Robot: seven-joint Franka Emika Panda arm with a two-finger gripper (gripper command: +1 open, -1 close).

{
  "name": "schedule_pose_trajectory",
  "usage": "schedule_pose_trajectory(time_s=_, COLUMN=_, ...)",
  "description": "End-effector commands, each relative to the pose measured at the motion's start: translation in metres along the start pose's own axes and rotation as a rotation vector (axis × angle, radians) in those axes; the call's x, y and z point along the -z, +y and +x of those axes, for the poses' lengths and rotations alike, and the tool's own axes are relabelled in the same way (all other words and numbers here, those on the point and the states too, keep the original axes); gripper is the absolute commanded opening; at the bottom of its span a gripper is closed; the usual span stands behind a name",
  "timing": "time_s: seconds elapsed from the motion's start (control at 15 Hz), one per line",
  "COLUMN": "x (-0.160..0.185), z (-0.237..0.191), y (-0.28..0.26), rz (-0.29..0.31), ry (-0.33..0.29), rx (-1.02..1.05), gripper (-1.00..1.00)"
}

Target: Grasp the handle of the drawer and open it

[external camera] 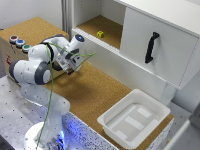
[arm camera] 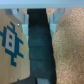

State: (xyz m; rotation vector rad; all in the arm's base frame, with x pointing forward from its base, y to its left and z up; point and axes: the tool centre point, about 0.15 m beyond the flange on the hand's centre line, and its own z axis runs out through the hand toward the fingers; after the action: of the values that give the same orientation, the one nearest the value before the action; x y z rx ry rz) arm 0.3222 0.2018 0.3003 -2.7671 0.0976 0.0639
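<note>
The white sliding door (external camera: 167, 55) sits in the cabinet at the exterior view's right and leaves the cabinet's left part open. Its black vertical handle (external camera: 151, 47) is mounted near the panel's left side. My gripper (external camera: 70, 66) hangs over the cork table (external camera: 95, 92), well off to the exterior view's left of the handle and lower than it, touching nothing. Its fingers are too blurred to read. The wrist view shows a dark strip (arm camera: 40, 45), cork (arm camera: 67, 50) and a brown surface with a blue mark (arm camera: 11, 46). The handle is not in that view.
A small yellow cube (external camera: 100, 34) lies in the open cabinet compartment behind the arm. A white tray (external camera: 134, 119) stands at the table's near right corner. A box with coloured buttons (external camera: 19, 43) is at the far left. Green cable (external camera: 50, 90) runs along the arm.
</note>
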Motion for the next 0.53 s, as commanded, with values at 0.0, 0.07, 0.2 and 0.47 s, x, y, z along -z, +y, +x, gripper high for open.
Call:
schedule_pose_trajectory(time_s=0.0, x=-0.03, z=0.008, y=0.047, rz=-0.006, ry=0.003, rx=-0.027, gripper=-1.0)
schedule_pose_trajectory(time_s=0.07, x=-0.029, z=0.008, y=0.049, rz=-0.01, ry=0.005, rx=-0.031, gripper=-1.0)
schedule_pose_trajectory(time_s=0.2, x=-0.027, z=0.008, y=0.054, rz=-0.014, ry=0.005, rx=-0.041, gripper=-1.0)
schedule_pose_trajectory(time_s=0.47, x=-0.023, z=0.008, y=0.064, rz=-0.025, ry=0.009, rx=-0.059, gripper=-1.0)
